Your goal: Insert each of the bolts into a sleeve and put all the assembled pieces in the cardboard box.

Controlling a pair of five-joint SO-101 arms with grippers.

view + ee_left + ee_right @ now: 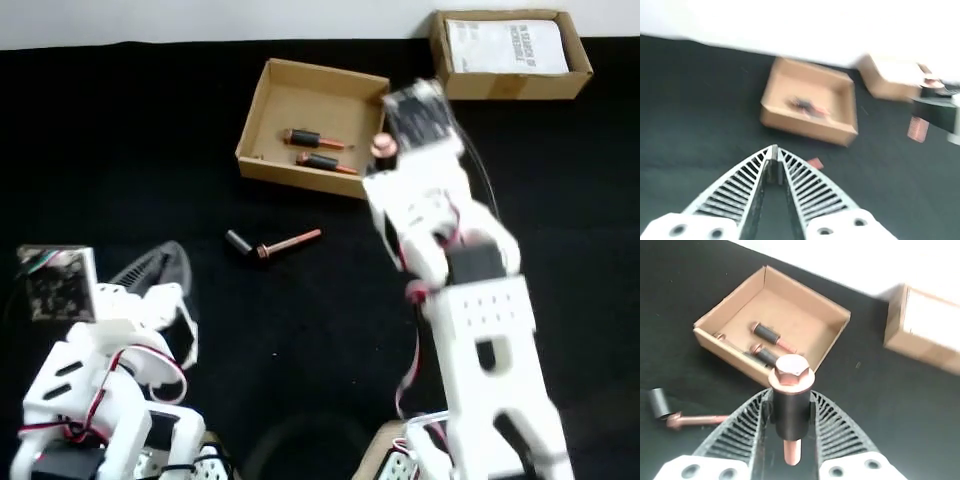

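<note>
My right gripper (791,396) is shut on a black sleeve with a copper bolt (790,412) through it, the hex head up. In the high view this gripper (383,152) hangs just off the right corner of the open cardboard box (262,100). Three pieces (312,140) (325,162) lie in the box (832,337). On the black table a loose black sleeve (237,241) and a loose copper bolt (290,243) lie end to end in front of the box. My left gripper (772,150) is shut and empty, raised at the near left (160,268).
A second cardboard box (510,85) with a printed sheet inside stands at the far right corner. The black table ends at a white strip along the far side. The right arm's white body (480,330) rises over the table's right half.
</note>
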